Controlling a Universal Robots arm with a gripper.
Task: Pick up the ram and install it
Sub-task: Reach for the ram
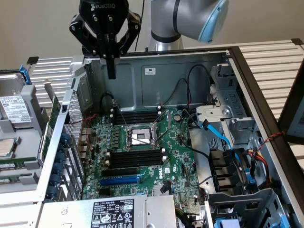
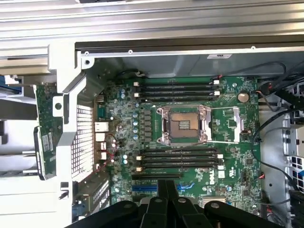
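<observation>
Claw [image 2: 166, 183] partly cut off by wrist view's edge; PSU label [image 1: 113, 213] txt too small to read.

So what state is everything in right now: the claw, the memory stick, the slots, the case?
Gripper: shut, holding nothing, above the case.
Ram: outside the case beside its wall, not held.
Memory slots: empty.
Blue expansion slot: empty.
Processor socket: uncovered.
Computer case: open, side panel off.
</observation>
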